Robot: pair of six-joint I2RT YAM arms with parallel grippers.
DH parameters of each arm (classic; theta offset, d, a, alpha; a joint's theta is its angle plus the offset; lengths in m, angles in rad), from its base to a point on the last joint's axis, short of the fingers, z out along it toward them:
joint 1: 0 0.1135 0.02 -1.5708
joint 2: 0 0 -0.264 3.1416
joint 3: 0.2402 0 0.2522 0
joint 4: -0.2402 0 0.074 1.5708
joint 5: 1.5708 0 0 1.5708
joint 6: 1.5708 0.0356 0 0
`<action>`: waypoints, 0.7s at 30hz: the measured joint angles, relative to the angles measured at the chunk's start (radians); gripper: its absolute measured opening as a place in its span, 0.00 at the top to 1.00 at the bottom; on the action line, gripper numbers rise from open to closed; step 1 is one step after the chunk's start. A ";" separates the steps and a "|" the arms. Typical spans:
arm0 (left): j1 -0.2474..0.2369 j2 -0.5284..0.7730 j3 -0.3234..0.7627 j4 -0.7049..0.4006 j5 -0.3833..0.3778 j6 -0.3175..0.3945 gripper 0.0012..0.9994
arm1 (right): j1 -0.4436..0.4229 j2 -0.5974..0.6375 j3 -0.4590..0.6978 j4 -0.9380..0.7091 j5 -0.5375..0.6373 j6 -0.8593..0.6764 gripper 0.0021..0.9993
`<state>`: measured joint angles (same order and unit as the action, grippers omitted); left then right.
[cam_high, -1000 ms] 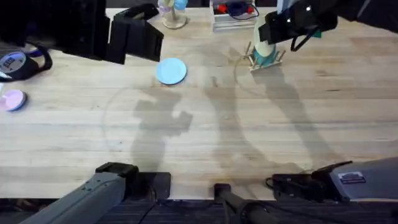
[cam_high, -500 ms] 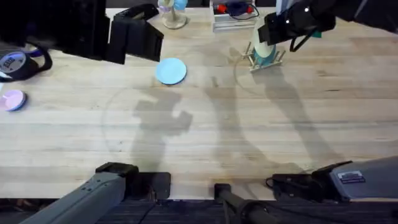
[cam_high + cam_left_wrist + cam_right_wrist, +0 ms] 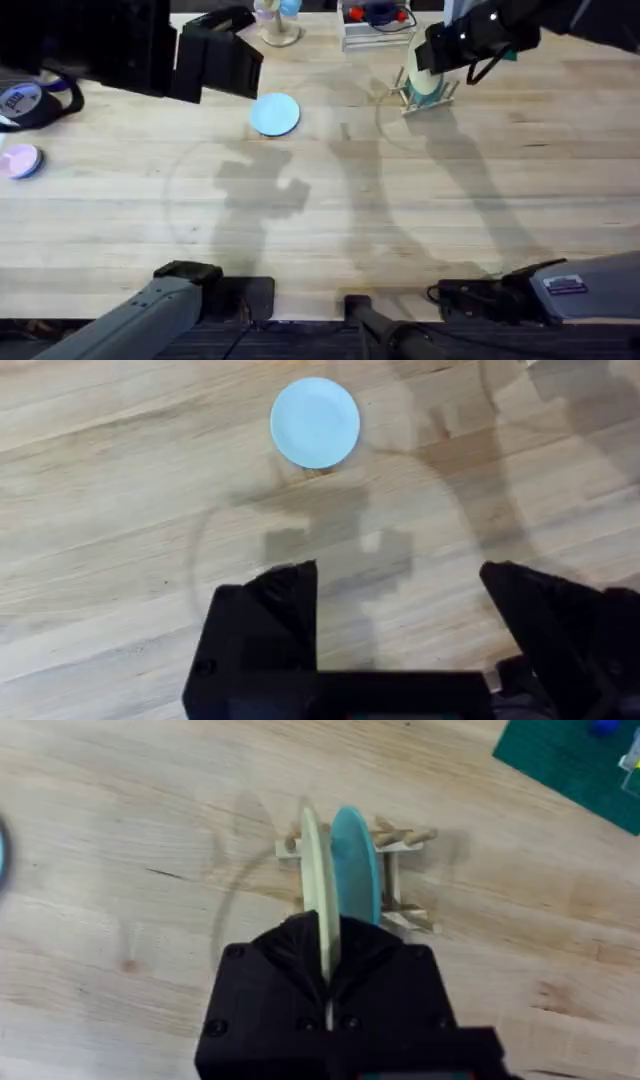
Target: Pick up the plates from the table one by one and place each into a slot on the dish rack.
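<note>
Two plates matter here, and I hold one of them. My right claw point(image 3: 326, 982) is clamped on the rim of the cream-yellow plate point(image 3: 314, 880), which stands on edge. Its lower edge sits among the pegs of the small wooden dish rack point(image 3: 400, 910), just beside a darker teal plate point(image 3: 357, 865) already upright there. To finish this step well, I judge I should keep the plate vertical, press it down until a slot carries it, then part the fingers slowly and lift straight up, so I nudge neither the teal plate nor the light rack.

My left claw point(image 3: 395, 605) hangs over the bench point(image 3: 420, 220) with its fingers wide apart and nothing between them. Farther out, the sky-blue plate point(image 3: 315, 422) lies flat on the pale wood, well apart from the rack and not yet picked up.

Compared with one second ago, my right claw has shifted very slightly over the rack. The blue plate and my left arm have not moved.
</note>
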<state>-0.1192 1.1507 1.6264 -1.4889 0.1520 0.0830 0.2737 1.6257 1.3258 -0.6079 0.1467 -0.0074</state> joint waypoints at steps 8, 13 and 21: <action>0.000 0.000 0.000 0.000 0.000 0.000 0.00 | 0.000 0.028 0.000 0.000 0.000 0.000 0.97; 0.000 0.000 0.000 0.000 0.000 0.000 0.01 | 0.000 0.043 0.000 -0.001 0.000 0.000 0.97; 0.000 0.000 0.000 0.000 0.000 0.000 0.01 | 0.000 0.043 0.000 0.000 0.000 0.000 0.97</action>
<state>-0.1192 1.1507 1.6264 -1.4887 0.1520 0.0830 0.2737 1.6691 1.3258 -0.6083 0.1467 -0.0074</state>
